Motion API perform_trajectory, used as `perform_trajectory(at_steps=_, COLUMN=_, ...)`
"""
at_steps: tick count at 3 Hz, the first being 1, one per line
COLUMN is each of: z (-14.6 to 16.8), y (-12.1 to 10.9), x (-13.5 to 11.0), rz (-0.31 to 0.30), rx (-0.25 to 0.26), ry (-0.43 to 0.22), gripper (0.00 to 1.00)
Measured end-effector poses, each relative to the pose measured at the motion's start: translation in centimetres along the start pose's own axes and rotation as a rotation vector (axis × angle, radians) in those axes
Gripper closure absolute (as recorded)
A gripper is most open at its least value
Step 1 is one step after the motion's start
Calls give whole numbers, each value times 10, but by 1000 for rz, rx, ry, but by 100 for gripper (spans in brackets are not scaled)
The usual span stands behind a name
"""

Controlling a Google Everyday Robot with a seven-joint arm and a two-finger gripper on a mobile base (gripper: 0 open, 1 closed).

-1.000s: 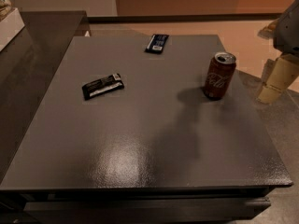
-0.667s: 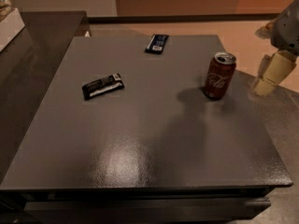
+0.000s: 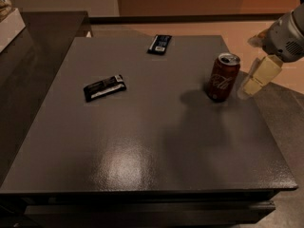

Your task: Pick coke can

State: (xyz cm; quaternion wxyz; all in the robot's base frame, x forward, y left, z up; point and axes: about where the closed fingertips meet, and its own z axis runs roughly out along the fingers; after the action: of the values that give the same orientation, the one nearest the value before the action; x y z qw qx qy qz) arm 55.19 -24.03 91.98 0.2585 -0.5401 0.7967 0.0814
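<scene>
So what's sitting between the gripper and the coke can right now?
Nothing: the camera view shows only a narrow bare strip of table between the coke can and the gripper, which hangs beside it at the table's edge.

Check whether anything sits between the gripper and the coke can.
Nothing visible does. The gripper hangs just right of the coke can, at the right edge of the table, with only a bare gap between them. The near snack wrapper and the far snack wrapper lie well left.
</scene>
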Motion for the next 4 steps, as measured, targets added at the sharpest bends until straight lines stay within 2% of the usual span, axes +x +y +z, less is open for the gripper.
perform_trajectory(at_steps=2, z=36, y=3, x=-4, rz=57, rx=-72, ry=-80, gripper=0)
perform_trajectory(at_steps=3, z=37, y=4, x=-12, rz=85, rx=-78, ry=-122, gripper=18)
perform_trajectory(at_steps=4, z=34, y=3, x=-20, rz=111, rx=-69, ry=-156, gripper=41)
